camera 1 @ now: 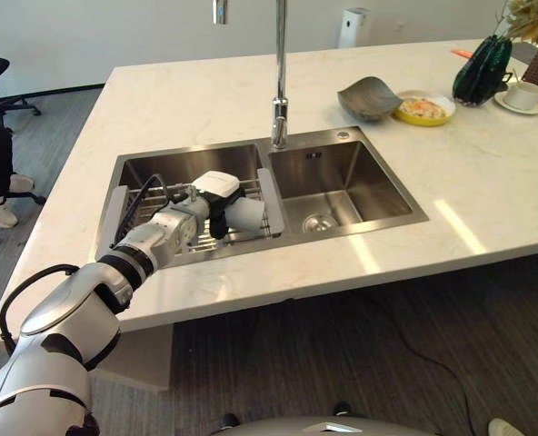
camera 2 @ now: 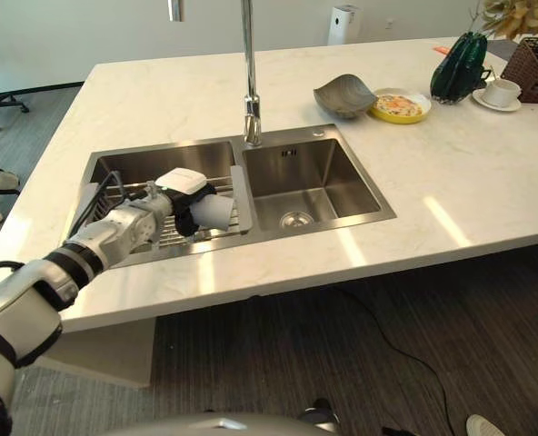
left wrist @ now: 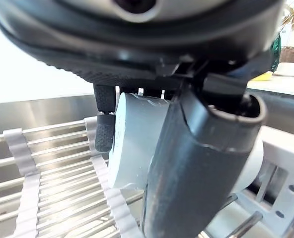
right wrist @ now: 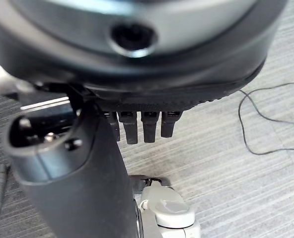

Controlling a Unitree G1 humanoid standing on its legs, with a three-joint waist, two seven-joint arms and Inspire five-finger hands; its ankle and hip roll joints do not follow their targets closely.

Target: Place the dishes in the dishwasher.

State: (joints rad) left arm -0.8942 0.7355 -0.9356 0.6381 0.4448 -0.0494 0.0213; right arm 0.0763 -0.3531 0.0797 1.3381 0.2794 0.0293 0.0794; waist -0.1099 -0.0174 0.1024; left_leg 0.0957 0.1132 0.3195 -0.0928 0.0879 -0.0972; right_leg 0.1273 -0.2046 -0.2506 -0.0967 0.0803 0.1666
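The left arm is stretched forward from the counter's near-left corner over the left sink basin [camera 1: 151, 173]. The left hand [camera 1: 210, 202] is held low above the wire rack [camera 1: 146, 204] in that basin, white-covered back up. A grey cup [camera 1: 246, 216] is gripped on its side: thumb [left wrist: 191, 163] pressed across one side of the wall, fingers [left wrist: 104, 130] curled round the other, cup just above the rack bars, mouth toward the divider. The right hand [right wrist: 87, 163] is hung down over the floor, fingers [right wrist: 139, 126] seen short and together, holding nothing. A grey bowl [camera 1: 367, 98] and a yellow plate [camera 1: 423, 109] are left touching on the counter, beyond the right basin [camera 1: 337, 186].
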